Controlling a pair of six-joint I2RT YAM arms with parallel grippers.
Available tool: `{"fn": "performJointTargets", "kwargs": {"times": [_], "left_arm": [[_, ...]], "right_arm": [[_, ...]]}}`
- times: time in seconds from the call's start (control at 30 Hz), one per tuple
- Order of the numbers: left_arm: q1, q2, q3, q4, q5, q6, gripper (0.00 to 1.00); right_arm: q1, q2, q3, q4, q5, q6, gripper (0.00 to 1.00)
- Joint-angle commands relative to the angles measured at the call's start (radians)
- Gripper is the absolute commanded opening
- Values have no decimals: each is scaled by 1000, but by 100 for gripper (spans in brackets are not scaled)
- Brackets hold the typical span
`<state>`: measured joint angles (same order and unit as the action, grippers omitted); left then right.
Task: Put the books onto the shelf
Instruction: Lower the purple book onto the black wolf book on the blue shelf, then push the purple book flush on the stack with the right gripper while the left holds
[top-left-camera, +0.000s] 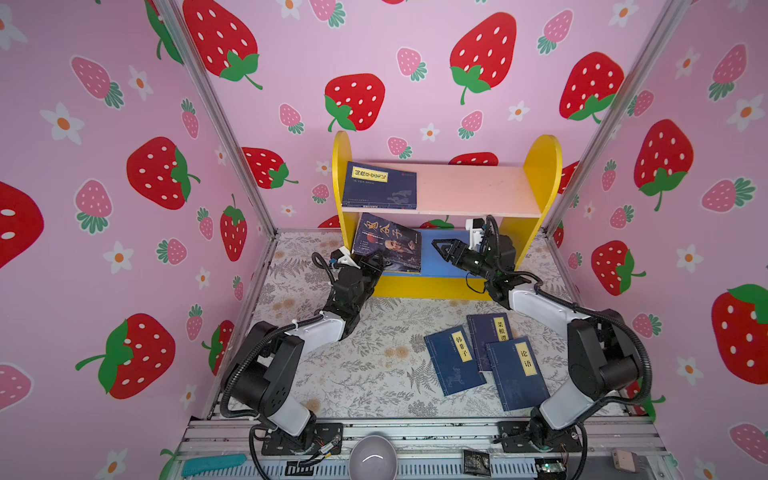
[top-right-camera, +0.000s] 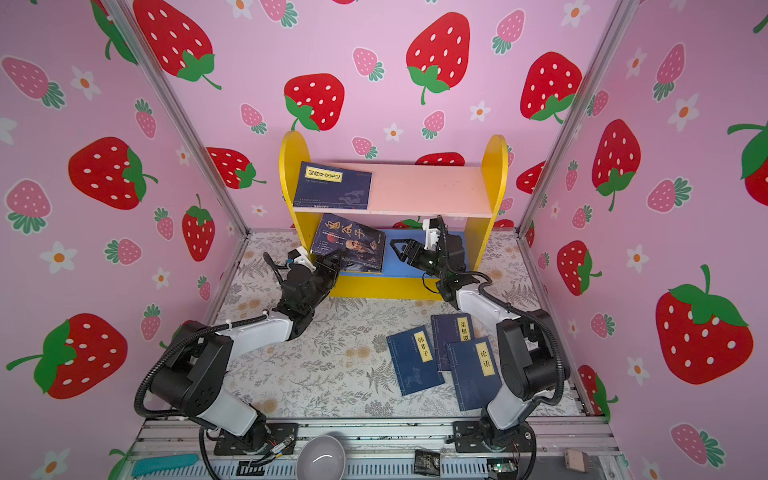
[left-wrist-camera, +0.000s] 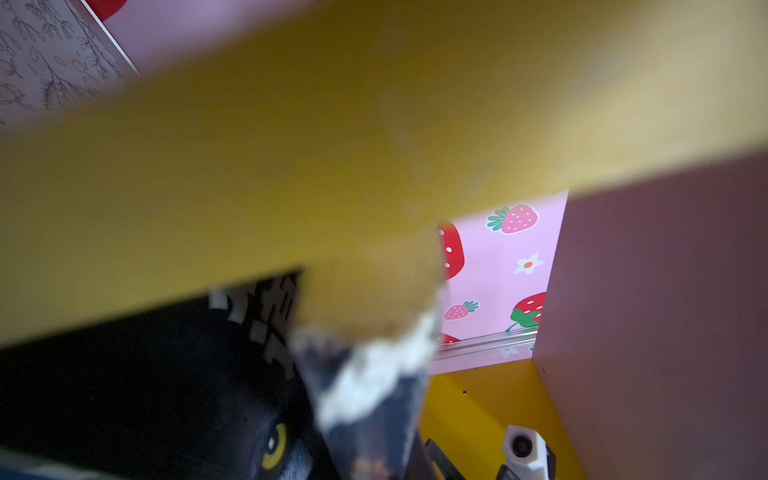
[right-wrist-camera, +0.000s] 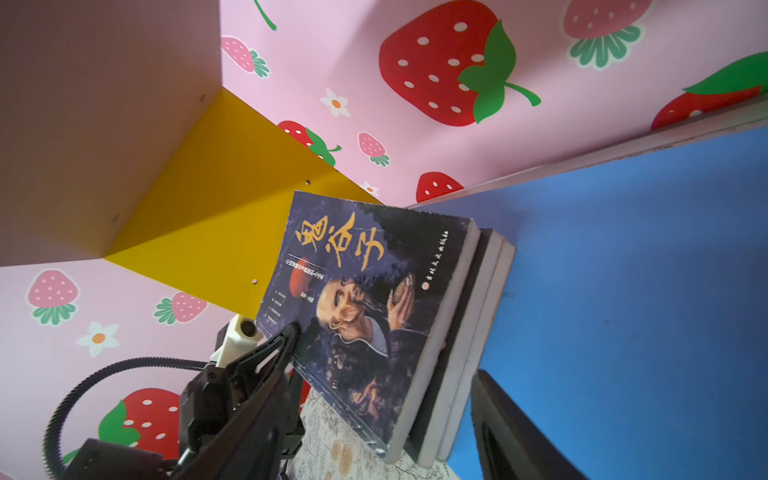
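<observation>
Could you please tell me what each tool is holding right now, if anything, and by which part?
The left tool pinches the portrait-cover book at its front left corner; the right tool is open and holds nothing.

A staged robot test cell in a lab, not a lived-in room. Printed strawberry wall panels (top-left-camera: 415, 62) hang on bare aluminium posts (top-left-camera: 219, 124). A floral cloth covers the tabletop (top-left-camera: 374, 374), and a bright shelf (top-left-camera: 544, 166) stands as a prop at the far side. The left arm (top-left-camera: 266, 374) and right arm (top-left-camera: 598, 365) are bolted to a slotted rail (top-left-camera: 415, 432) at the near edge, beside a loose circuit board (top-left-camera: 550, 466).
</observation>
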<state>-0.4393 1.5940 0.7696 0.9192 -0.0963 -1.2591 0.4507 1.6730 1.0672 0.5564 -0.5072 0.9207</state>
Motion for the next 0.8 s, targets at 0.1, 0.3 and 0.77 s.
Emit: {"fn": "performJointTargets", "kwargs": {"times": [0.1,0.3,0.77], "left_arm": [[-19,-19,57,94,-16,16,0],[-25,-4,56,96,5,-2,0],[-30,-1,19,107,23,-13,0]], "right_arm": [[40,67,58,-3,33,-29,67],[78,104,95,-6,73,-46,66],[115,154,131,-46,131,-85,56]]}}
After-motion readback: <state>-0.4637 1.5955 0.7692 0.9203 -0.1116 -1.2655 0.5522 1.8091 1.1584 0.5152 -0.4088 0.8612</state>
